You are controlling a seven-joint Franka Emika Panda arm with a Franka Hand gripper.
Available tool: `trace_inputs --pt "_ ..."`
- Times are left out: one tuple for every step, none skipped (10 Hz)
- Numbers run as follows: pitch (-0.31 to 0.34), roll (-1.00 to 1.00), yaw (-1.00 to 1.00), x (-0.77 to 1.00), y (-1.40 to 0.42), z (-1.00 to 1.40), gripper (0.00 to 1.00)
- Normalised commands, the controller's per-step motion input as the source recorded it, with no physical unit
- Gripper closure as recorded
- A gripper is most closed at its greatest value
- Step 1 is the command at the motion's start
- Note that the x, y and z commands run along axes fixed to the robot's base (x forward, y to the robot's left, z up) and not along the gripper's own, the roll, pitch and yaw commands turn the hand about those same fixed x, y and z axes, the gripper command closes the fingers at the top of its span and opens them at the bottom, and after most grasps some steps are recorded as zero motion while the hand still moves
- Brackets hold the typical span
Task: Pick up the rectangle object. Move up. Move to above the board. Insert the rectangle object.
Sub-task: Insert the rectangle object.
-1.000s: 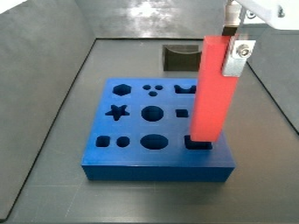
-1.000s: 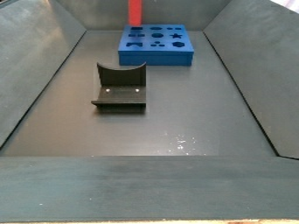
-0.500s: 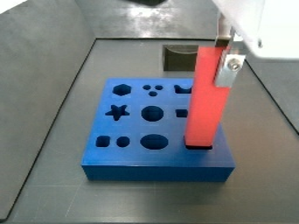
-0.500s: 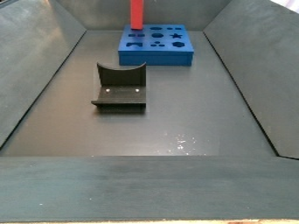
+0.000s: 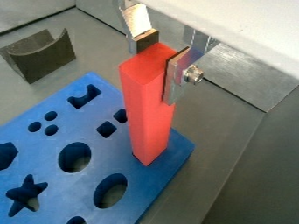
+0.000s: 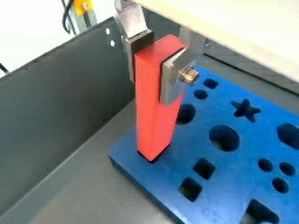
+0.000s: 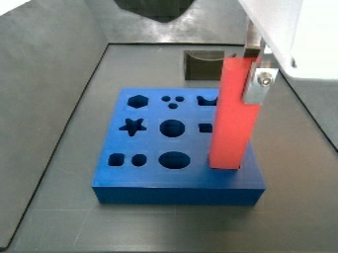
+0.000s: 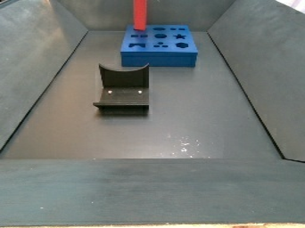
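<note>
The rectangle object (image 7: 234, 111) is a red-orange bar standing nearly upright, with its lower end in a square hole at a corner of the blue board (image 7: 132, 180). My gripper (image 7: 256, 67) is shut on the bar's upper end. Both wrist views show a silver finger (image 5: 177, 75) (image 6: 173, 73) on one face and a dark pad (image 5: 142, 39) (image 6: 138, 42) on the opposite face. The bar (image 5: 149, 109) (image 6: 156, 109) meets the board (image 5: 47, 179) (image 6: 239, 179) near its edge. In a side view the bar (image 8: 139, 12) and board (image 8: 161, 46) show.
The dark fixture (image 8: 123, 89) stands on the grey floor in front of the board, and also shows in a side view (image 7: 205, 65) and a wrist view (image 5: 35, 54). Sloping grey walls (image 8: 36, 80) enclose the floor. Star, round and square holes (image 7: 132, 126) lie across the board.
The gripper has moved down with the bar. The bar's lower end now covers the corner square hole that was visible beneath it.
</note>
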Motion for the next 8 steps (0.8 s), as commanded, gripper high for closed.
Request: trace_inputs --pt "0.057 0.36 0.07 0.42 0.00 -0.35 1.00" --pt "0.051 0.30 0.11 0.35 0.00 -0.32 1.00" --pt "0.020 0.24 0.00 0.10 -0.04 -0.40 1.00" --pt "0.034 0.44 0.00 0.10 -0.10 -0.63 1.00" --pt "0.077 0.55 0.00 0.12 -0.16 -0.73 1.00" --pt "0.100 0.56 0.00 0.09 -0.18 -0.71 1.00" --pt "0.000 0.00 0.00 0.00 0.00 0.00 0.00" --pt "0.000 0.00 0.00 0.00 0.00 0.00 0.00"
